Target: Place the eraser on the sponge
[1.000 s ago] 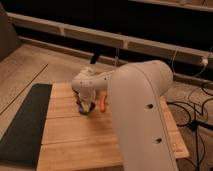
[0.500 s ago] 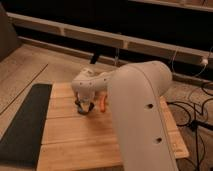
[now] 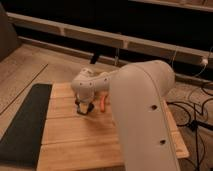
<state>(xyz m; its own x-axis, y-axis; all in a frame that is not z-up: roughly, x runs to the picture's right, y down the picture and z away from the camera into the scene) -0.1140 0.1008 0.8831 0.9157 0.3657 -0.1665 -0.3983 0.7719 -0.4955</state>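
A: Biggest thing first?
B: White arm (image 3: 142,115) fills the near foreground, bent over the wooden table (image 3: 75,145). Dark mat (image 3: 25,125) lies along the table's edge.
A: The claw?
B: Gripper (image 3: 84,108) is low over mid-table, pointing down. Fingers apart; just how far open, or any hold: cannot tell.
A: Eraser?
B: Cannot tell where; not made out. Orange-red tool (image 3: 103,102) is just beside the gripper.
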